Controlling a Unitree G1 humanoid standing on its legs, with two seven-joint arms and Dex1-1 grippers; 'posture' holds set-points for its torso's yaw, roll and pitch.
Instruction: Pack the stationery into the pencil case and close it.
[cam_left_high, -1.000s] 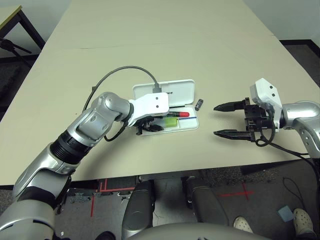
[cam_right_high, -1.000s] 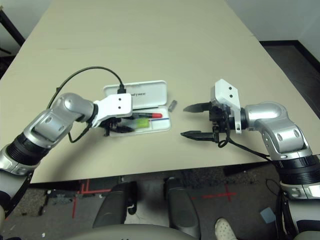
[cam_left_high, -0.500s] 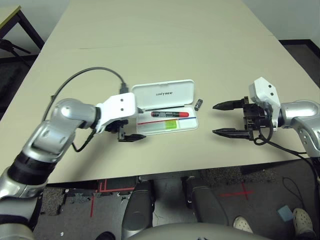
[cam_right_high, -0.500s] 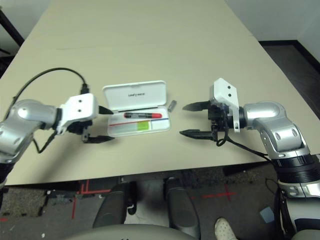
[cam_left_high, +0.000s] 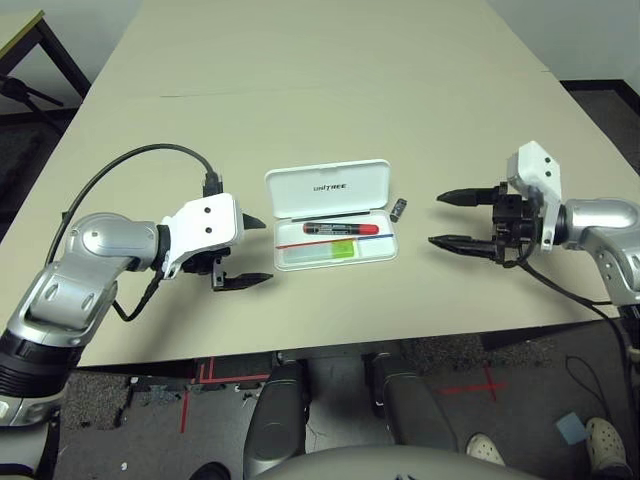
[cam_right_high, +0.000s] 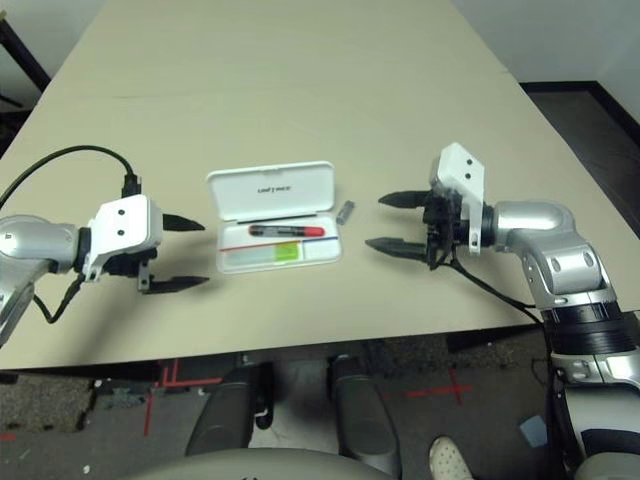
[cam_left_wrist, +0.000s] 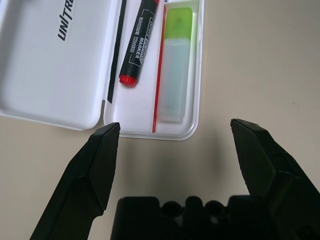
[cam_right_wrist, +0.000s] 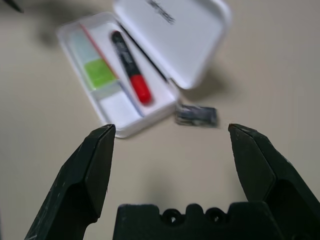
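Withdrawn from over the case since 1 s ago, L gripper (cam_left_high: 252, 252) is held w/ fingers spread, empty, left of flat white hard-plastic hinged pencil case (cam_left_high: 332, 190), lid open. Inside: black marker w/ red cap (cam_left_high: 340, 228), pale highlighter w/ lime-green cap (cam_left_high: 320, 251). Tiny dark grey stubby piece (cam_left_high: 398, 209) lies just beside case. R gripper (cam_left_high: 459, 219) spread, empty.

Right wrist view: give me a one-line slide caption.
Open right gripper faces the open pencil case holding marker and highlighter; small dark grey piece lies outside on the table.
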